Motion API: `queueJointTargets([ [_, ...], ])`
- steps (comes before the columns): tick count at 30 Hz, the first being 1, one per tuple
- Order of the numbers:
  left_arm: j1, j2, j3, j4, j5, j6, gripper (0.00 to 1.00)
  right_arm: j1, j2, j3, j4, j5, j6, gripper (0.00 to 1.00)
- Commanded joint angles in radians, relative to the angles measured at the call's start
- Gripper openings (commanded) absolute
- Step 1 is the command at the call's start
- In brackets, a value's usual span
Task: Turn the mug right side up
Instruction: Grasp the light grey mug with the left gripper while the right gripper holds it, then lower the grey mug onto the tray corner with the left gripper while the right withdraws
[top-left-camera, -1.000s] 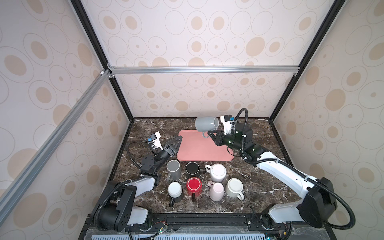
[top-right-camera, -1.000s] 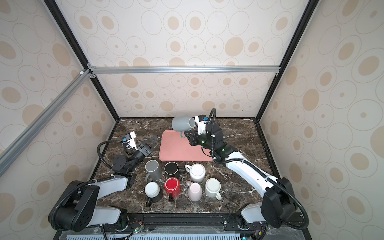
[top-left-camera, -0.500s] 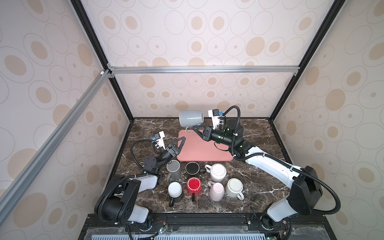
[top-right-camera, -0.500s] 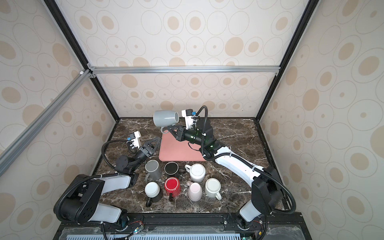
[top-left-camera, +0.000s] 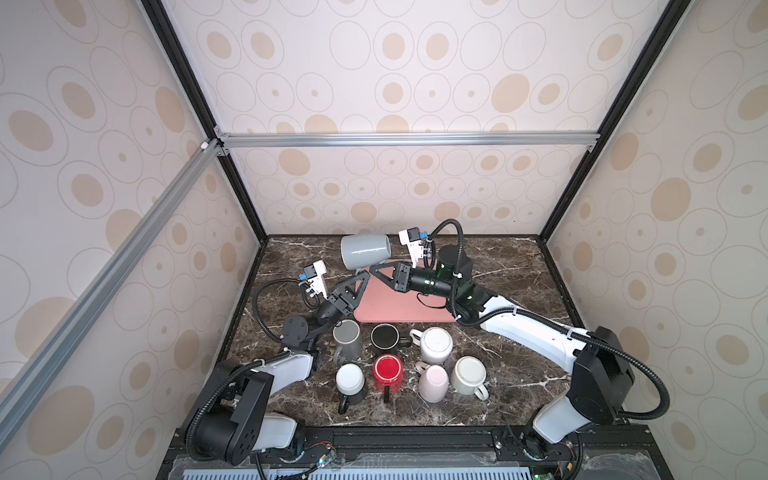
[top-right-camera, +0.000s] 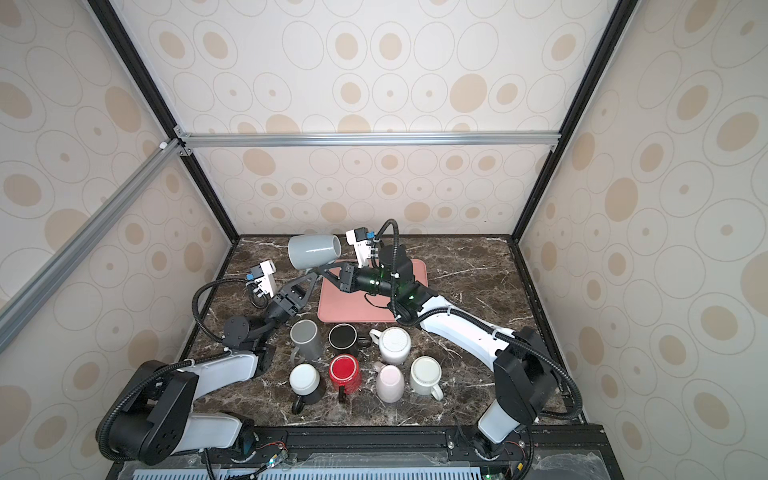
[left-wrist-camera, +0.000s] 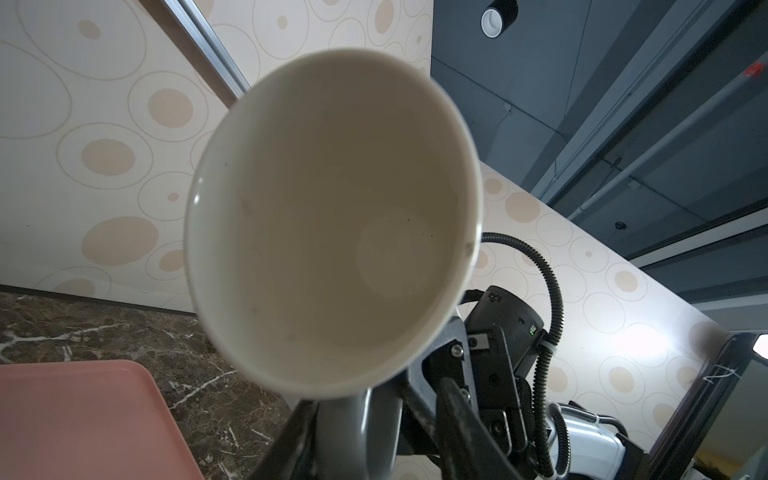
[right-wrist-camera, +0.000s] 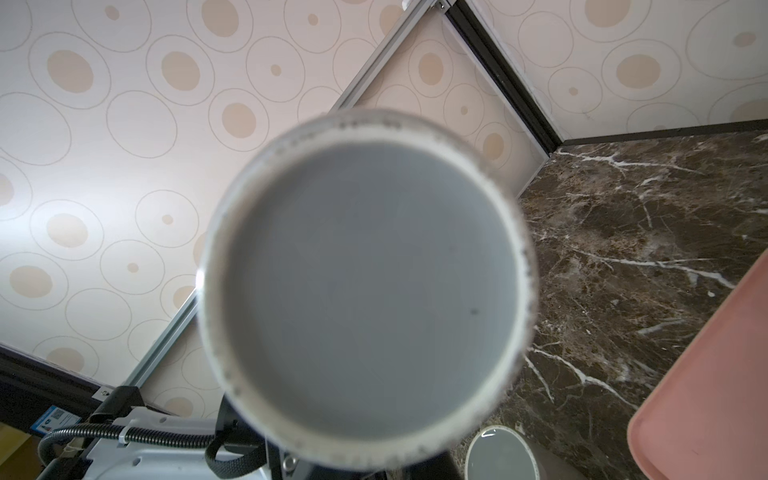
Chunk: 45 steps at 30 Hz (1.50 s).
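Grey mug (top-left-camera: 365, 250): one item, held aloft on its side over the back edge of the counter (top-left-camera: 498, 266), left of the middle, above the back-left corner of the pink tray (top-left-camera: 399, 307). Its mouth is turned toward the counter's left edge and its base toward the right arm. Change on record: a second ago you had it further right, over the middle of the tray's back edge. It has since travelled left, and the left gripper (top-left-camera: 361, 276) has stayed about where it was. Right gripper (top-left-camera: 374, 269): clamped on the mug from below, seemingly at the handle (left-wrist-camera: 361, 419), and carrying it clear of everything. Left gripper: its fingers flank the handle in the left wrist view, but whether they have bitten yet you cannot tell. Reading for the task: the mug looks half turned, and this appears to be a hand-over so the left arm can finish the rotation. Keep the right hold until the left one is sure. Surroundings: the tray is bare and looks a fair landing place just below. Seven other mugs stand in two rows along the front half of the counter, from a second grey mug (top-left-camera: 346, 336) at the left end of the back row to a cream mug (top-left-camera: 469, 374) at the right end of the front row. That second grey mug sits just beside the left arm's wrist, so a low swing there could knock it.
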Motion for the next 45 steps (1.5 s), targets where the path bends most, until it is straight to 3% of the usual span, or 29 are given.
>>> queueJointTargets([
  [1, -0.005, -0.042, 0.031, 0.2, 0.012, 0.024, 0.32, 0.006, -0.015, 0.017, 0.119, -0.019, 0.016, 0.0],
  [9, -0.005, -0.083, 0.031, 0.088, -0.012, 0.07, 0.01, 0.005, -0.018, -0.003, 0.123, -0.025, 0.019, 0.0],
  [11, -0.005, -0.098, 0.035, 0.045, -0.018, 0.086, 0.0, 0.005, -0.022, -0.008, 0.112, -0.021, 0.014, 0.03],
  [17, -0.005, -0.178, 0.093, -0.325, -0.067, 0.223, 0.0, -0.01, -0.106, -0.077, -0.004, 0.071, -0.079, 0.39],
  [23, -0.004, -0.182, 0.268, -0.798, -0.133, 0.438, 0.0, -0.075, -0.221, -0.191, -0.147, 0.178, -0.133, 0.45],
  [26, -0.005, -0.109, 0.446, -1.144, -0.227, 0.61, 0.0, -0.115, -0.272, -0.247, -0.216, 0.218, -0.144, 0.46],
  [33, -0.004, 0.154, 0.791, -1.609, -0.505, 0.893, 0.0, -0.146, -0.328, -0.321, -0.314, 0.276, -0.174, 0.46],
  [38, -0.004, 0.388, 0.995, -1.739, -0.563, 0.988, 0.0, -0.152, -0.32, -0.326, -0.34, 0.266, -0.178, 0.46],
  [45, -0.004, 0.552, 1.113, -1.752, -0.603, 1.045, 0.0, -0.163, -0.328, -0.34, -0.369, 0.271, -0.178, 0.46],
])
